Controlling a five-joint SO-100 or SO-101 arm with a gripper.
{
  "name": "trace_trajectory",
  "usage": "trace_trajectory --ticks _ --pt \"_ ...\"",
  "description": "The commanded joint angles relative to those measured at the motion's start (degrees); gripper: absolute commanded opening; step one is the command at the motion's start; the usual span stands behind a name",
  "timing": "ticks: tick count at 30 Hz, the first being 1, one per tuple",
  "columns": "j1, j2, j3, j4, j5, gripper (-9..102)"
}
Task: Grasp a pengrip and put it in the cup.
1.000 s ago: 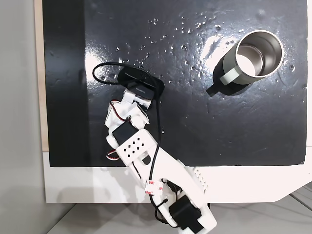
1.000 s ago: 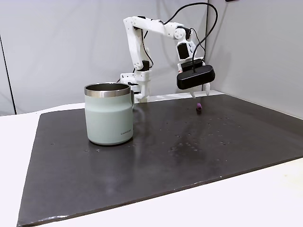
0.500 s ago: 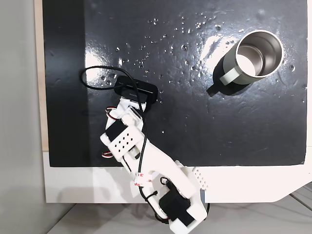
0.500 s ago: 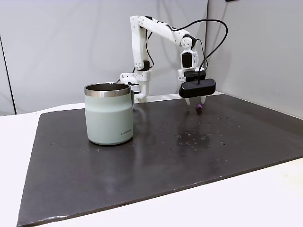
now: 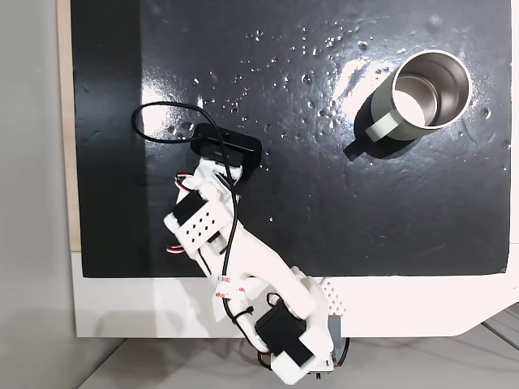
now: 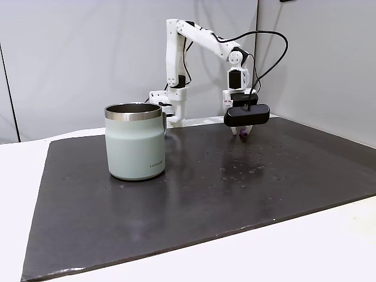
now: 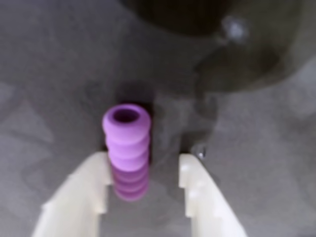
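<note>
Black matte mat (image 5: 324, 203) covers most of the white table (image 5: 422, 308); its dark, slightly glossy surface gives the small lilac part strong contrast. White printed five-joint arm (image 6: 194, 41) is based at the table edge and folded forward and down, so the wrist camera bar (image 6: 247, 115) sits low over the mat.

Round brushed stainless-steel cup (image 5: 422, 93) with a small side handle stands upright, mouth open upward, well apart from the arm, on the far right of the mat in the top-down fixed view. Upright and unobstructed, it looks ready to receive a drop from above.

Gripper (image 7: 143, 185): two cream fingers (image 7: 84, 197) parted moderately, straddling one end of the pengrip, not yet pressing it as far as I can judge.

Pengrip (image 7: 126, 148), a short lilac-purple ribbed rubbery tube, lies on its side on the mat between the fingers, nearer the left one in the wrist view, hollow end facing away from the arm. Judged stage: grasp; the fingers are closing.
</note>
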Motion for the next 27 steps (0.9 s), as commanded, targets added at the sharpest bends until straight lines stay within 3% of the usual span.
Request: trace_trajectory --ticks 1,4,8,14,21,27 --pt "1.49 -0.44 -3.43 -1.49 -0.44 6" --pt "1.58 -0.62 -3.6 -1.49 -0.26 0" --pt "2.02 0.53 -3.78 -0.18 0.0 0" --pt "7.38 8.26 -11.07 12.66 -1.41 0" --pt "24.08 15.82 -23.03 30.59 -11.51 0" --pt "43.77 20.3 -28.13 36.91 -23.38 0"
